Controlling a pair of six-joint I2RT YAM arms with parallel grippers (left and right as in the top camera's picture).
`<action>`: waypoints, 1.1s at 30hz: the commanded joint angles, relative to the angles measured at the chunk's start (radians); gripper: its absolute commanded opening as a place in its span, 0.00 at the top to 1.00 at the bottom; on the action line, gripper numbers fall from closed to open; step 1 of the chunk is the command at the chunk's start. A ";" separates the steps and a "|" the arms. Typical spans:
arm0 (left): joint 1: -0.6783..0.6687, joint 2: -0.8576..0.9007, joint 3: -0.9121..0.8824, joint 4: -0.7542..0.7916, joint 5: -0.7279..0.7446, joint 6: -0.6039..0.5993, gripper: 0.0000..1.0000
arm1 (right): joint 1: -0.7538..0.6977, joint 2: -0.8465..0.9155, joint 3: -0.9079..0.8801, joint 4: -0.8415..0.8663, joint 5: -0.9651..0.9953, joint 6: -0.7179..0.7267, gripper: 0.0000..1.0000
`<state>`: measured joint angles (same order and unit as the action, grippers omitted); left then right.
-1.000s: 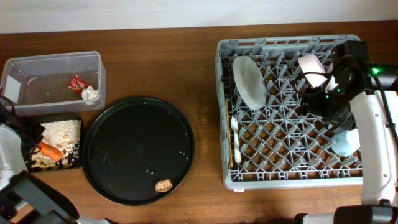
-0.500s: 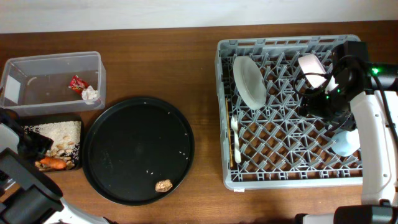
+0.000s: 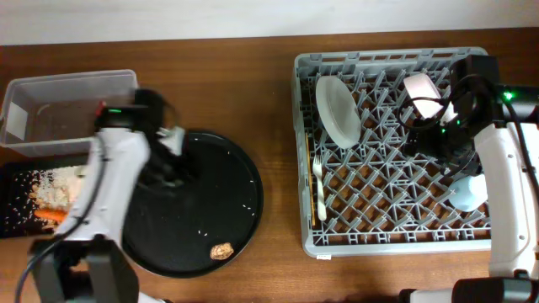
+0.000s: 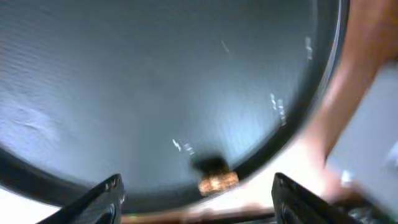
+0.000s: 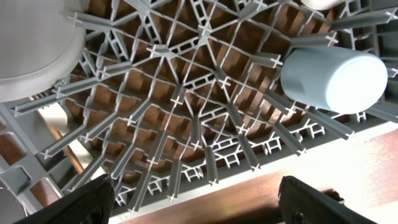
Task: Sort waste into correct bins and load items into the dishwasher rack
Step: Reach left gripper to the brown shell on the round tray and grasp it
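The left gripper [image 4: 196, 190] hangs released, its two fingers wide apart with nothing between them. It is low over the round black tray [image 4: 124, 93]. One brown food scrap [image 4: 217, 181] lies on that tray near its rim, in line with the gap between the fingers but not touched by them. The wrist view is blurred. From overhead, a few white grains [image 3: 250, 188] are the only other thing on this tray.

The right gripper [image 5: 199, 202] is also released, fingers spread and holding nothing. It hangs above the pegs of the dishwasher rack [image 5: 186, 124]. One light blue cup [image 5: 333, 78] lies on its side among the pegs near the rack's edge, apart from the fingers.

The single rack holds five items that can be counted:
- One white plate [image 3: 337, 109] leans among the pegs at the far left.
- One white plastic fork [image 3: 318, 189] lies along the left wall.
- One thin brown stick lies beside the fork.
- One cream cup [image 3: 418, 88] sits near the far right corner.
- The blue cup sits at the near right.

There are two bins at the left of the table [image 3: 253, 67]. The left arm crosses the clear tub [image 3: 50, 105] and hides part of its inside, so its contents cannot be told. The flat black tray [image 3: 13, 215], just in front of the tub, holds a spread of beige scraps [image 3: 55, 189] and one carrot [image 3: 50, 215] at their near edge.
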<state>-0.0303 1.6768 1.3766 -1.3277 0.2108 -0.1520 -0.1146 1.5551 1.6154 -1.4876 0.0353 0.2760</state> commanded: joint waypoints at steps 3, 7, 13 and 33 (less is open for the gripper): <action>-0.245 0.013 -0.204 0.019 0.007 -0.118 0.24 | -0.004 -0.004 -0.004 0.002 0.002 -0.011 0.12; -0.301 0.013 -0.363 0.067 0.037 -0.270 0.13 | -0.004 -0.004 -0.004 0.002 0.002 -0.011 0.12; -0.303 0.013 -0.512 0.229 0.141 -0.330 0.07 | -0.004 -0.004 -0.004 0.000 0.002 -0.011 0.12; -0.303 0.013 -0.525 0.325 0.095 -0.357 0.41 | -0.004 -0.004 -0.004 -0.001 0.002 -0.011 0.12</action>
<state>-0.3317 1.6825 0.8589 -1.0023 0.3130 -0.4999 -0.1146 1.5551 1.6150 -1.4883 0.0357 0.2646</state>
